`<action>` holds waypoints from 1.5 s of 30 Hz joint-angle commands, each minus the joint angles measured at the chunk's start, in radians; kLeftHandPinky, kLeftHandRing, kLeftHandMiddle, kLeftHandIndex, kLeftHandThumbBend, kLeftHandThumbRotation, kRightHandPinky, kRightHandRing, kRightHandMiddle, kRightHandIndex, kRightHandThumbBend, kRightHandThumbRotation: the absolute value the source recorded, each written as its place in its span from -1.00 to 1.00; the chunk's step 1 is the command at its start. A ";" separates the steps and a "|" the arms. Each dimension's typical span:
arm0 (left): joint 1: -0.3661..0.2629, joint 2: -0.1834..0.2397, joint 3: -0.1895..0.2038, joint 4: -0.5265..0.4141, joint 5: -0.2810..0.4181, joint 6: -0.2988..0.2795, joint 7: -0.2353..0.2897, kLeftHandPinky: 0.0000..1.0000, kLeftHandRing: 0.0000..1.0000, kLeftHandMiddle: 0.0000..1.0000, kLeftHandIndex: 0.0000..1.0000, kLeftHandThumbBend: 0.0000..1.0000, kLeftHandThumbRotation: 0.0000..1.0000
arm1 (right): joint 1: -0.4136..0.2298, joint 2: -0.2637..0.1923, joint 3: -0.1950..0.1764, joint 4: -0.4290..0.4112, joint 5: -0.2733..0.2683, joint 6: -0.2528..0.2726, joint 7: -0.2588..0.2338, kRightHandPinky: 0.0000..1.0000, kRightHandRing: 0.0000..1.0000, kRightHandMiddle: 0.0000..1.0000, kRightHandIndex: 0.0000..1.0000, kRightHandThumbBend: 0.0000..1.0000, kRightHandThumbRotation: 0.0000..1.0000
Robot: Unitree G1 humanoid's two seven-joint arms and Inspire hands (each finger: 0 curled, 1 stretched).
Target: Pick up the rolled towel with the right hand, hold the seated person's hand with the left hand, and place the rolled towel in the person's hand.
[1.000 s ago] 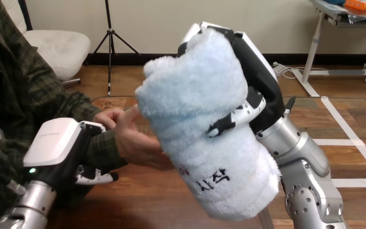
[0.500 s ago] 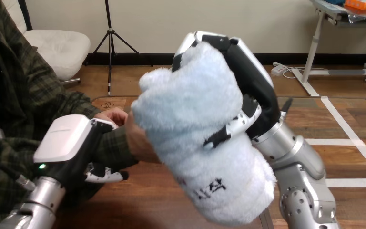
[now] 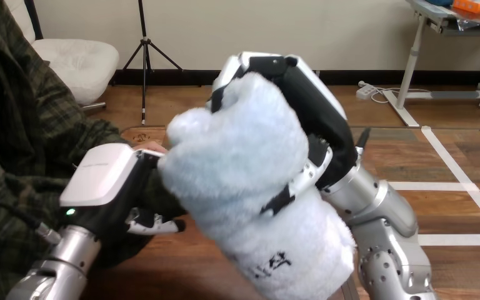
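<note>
A fluffy light-blue rolled towel [image 3: 244, 169] fills the middle of the head view. My right hand [image 3: 315, 109] is shut on it, fingers wrapped over its top and thumb across its front. The towel's left end now lies against the spot where the person's hand was, hiding that hand. Only a sliver of the person's hand [image 3: 150, 147] shows above my left hand. My left hand [image 3: 103, 184] lies over the person's green plaid sleeve at the wrist. Its fingers [image 3: 156, 224] are nearly shut, so it isn't gripping the wrist just left of the towel.
The wooden table [image 3: 181, 269] runs under both arms. The person's sleeved arm [image 3: 50, 125] comes in from the left edge.
The towel in my right hand has moved left and down until it covers the person's hand. My left hand, at the wrist, has shifted right and up toward the towel.
</note>
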 commanded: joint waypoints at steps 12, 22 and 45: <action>-0.004 -0.064 -0.025 -0.128 -0.011 -0.004 -0.065 -0.39 -0.35 -0.26 -0.24 0.81 -1.00 | -0.056 0.070 0.018 0.048 -0.046 -0.180 0.038 -0.84 -0.72 -0.59 -0.62 0.48 -1.00; 0.023 -0.081 -0.024 -0.174 -0.027 -0.014 -0.088 -0.39 -0.35 -0.26 -0.23 0.80 -1.00 | -0.047 0.082 0.045 0.082 -0.035 -0.248 0.086 -0.82 -0.71 -0.59 -0.61 0.44 -1.00; 0.106 -0.076 -0.009 -0.273 0.006 -0.007 -0.114 -0.44 -0.40 -0.29 -0.27 0.87 -1.00 | -0.144 0.005 -0.038 0.108 0.021 -0.177 0.098 -0.84 -0.74 -0.61 -0.64 0.34 -1.00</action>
